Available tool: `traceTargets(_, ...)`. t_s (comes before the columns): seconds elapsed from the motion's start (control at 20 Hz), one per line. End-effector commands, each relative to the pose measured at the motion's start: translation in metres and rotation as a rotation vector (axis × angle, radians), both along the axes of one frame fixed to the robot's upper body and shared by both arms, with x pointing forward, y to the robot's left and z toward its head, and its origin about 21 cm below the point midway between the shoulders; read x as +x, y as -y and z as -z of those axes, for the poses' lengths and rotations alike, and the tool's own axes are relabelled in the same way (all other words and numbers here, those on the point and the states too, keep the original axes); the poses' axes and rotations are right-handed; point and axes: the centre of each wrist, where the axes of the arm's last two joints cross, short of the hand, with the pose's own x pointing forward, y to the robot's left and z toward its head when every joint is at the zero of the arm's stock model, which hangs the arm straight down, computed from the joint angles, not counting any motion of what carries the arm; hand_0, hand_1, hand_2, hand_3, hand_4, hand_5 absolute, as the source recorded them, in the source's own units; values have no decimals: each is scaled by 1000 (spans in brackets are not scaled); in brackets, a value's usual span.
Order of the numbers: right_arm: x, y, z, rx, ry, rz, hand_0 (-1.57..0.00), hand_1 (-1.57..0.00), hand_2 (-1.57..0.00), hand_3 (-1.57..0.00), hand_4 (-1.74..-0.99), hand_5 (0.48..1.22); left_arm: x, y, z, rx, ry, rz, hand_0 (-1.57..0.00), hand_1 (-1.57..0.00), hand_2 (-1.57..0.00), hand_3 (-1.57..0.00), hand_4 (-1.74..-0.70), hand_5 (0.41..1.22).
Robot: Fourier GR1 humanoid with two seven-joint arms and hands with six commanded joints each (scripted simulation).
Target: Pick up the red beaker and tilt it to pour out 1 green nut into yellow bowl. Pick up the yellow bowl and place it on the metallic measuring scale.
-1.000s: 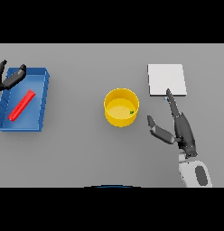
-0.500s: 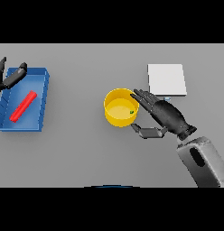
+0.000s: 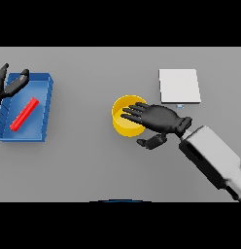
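Observation:
The yellow bowl (image 3: 123, 119) stands at the table's middle. My right hand (image 3: 159, 118) lies over its right half, fingers straight and spread across the opening, thumb (image 3: 152, 141) low beside the bowl's near right side. The hand hides the bowl's inside, so the green nut does not show. The red beaker (image 3: 25, 114) lies on its side in the blue tray (image 3: 44, 112) at the left. My left hand (image 3: 8, 83) hovers at the tray's far left corner, fingers spread open. The metallic scale (image 3: 179, 85) is a pale square to the bowl's far right.
The blue tray's walls stand up around the beaker at the table's left edge. My right forearm (image 3: 215, 158) crosses the near right part of the table.
My right hand has swung left from beside the scale to over the yellow bowl, turning palm down. The forearm has come further into view. The left hand, beaker and bowl have stayed put.

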Motion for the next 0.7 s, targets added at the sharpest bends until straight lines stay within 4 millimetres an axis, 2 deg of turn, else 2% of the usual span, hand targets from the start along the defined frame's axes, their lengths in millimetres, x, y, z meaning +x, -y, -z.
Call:
traceTargets(0.0, 3, 0, 1, -43, -7, -1, 1, 1, 1, 1, -1223, 705, 1, -1, -2, -1, 4, 6, 0, 1, 1, 1, -722, 687)
traceTargets(0.1, 8, -13, 3, -93, -2, -16, 1, 1, 1, 1, -1224, 703, 1, -3, 0, -6, 1, 8, 1, 1, 1, 1, -722, 687)
traceTargets(0.35, 24, -24, 9, -209, -8, -40, 1, 1, 1, 1, -1259, 714, -2, -8, 1, -13, -4, -4, 1, 1, 1, 1, -723, 688)
traceTargets(0.65, 29, -38, 14, -266, -54, -37, 1, 1, 1, 1, -1297, 753, -4, -9, -3, -22, 18, 13, 1, 1, 1, 1, -718, 688)
